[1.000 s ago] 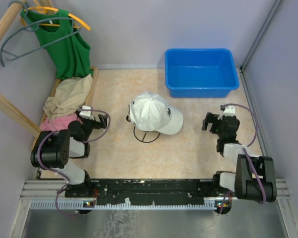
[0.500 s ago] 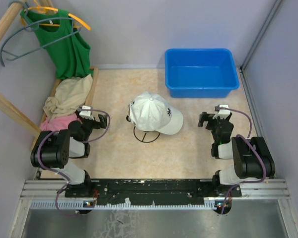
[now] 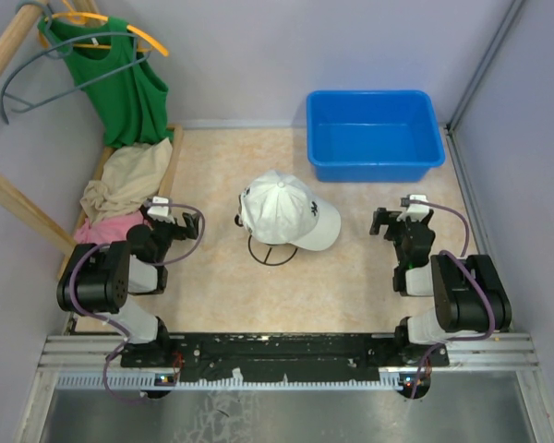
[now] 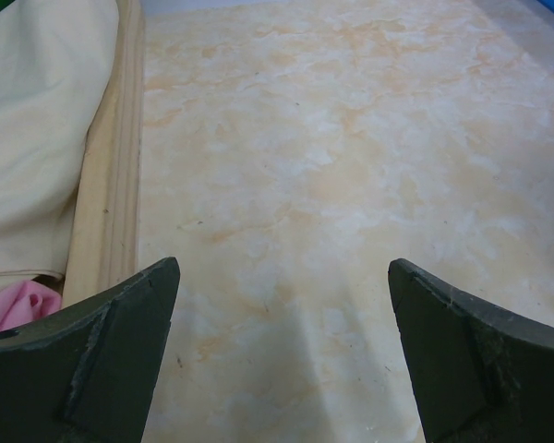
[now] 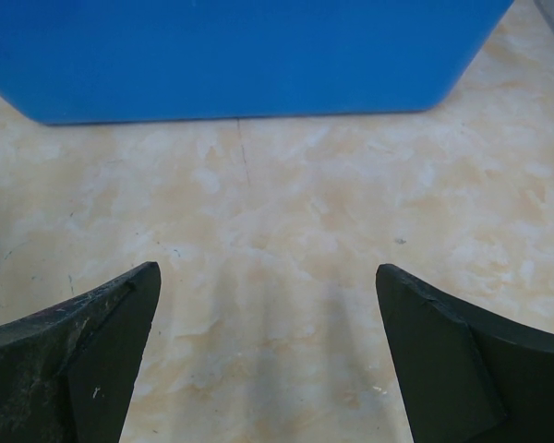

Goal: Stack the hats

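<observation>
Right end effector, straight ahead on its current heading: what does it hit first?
Probably the near wall of the blue bin. The wrist view shows only table surface between it and the open right end effector. How far off the bin is stays unclear.

The white hat (image 3: 286,214) hides most of the wire sphere (image 3: 269,257) beneath.

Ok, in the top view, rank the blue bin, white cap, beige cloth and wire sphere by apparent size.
1. blue bin, clearly largest.
2. white cap and beige cloth: about alike, so not ranked.
3. wire sphere: smallest as seen, mostly hidden under the cap.
</observation>
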Motion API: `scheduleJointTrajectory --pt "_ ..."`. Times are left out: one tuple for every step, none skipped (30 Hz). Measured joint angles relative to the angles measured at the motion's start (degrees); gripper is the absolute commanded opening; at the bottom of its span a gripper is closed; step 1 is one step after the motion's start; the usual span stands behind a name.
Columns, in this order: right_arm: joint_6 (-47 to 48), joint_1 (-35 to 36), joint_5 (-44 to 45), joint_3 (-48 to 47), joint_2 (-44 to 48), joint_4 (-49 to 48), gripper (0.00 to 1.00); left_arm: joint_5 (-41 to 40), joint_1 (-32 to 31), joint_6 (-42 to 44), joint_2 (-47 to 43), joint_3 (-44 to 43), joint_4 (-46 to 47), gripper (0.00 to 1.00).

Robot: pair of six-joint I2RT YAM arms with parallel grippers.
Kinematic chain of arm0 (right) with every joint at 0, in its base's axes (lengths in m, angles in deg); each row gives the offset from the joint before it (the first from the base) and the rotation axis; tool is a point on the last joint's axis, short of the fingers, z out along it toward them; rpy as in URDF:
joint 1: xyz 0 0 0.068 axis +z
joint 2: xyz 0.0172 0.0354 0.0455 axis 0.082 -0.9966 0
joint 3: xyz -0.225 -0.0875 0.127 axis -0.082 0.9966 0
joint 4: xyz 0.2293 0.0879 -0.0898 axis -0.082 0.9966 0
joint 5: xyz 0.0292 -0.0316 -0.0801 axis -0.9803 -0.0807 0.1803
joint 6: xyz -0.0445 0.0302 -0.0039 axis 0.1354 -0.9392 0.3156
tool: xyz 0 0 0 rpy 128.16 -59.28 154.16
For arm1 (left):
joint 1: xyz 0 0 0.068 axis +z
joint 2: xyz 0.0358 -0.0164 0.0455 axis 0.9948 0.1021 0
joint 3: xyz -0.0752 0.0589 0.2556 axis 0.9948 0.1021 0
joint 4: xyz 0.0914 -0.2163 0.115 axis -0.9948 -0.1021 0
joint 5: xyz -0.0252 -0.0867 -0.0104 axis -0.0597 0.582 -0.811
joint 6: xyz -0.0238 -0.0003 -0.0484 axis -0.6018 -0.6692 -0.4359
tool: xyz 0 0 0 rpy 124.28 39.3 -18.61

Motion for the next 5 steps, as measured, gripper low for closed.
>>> scheduleJointTrajectory --pt "0.0 0.0 0.0 0.0 0.0 0.0 0.99 0.0 0.0 0.0 0.0 0.0 0.0 1.00" --pt "0.0 0.0 0.0 0.0 0.0 0.0 0.99 0.0 0.0 0.0 0.0 0.0 0.0 1.00" --pt "0.0 0.0 0.0 0.0 0.0 0.0 0.99 0.0 0.0 0.0 0.0 0.0 0.0 1.00" --pt "0.0 0.0 0.0 0.0 0.0 0.0 0.99 0.0 0.0 0.0 0.0 0.0 0.0 1.00" --pt "0.0 0.0 0.0 0.0 0.0 0.1 0.99 0.0 0.0 0.0 0.0 0.0 0.0 1.00"
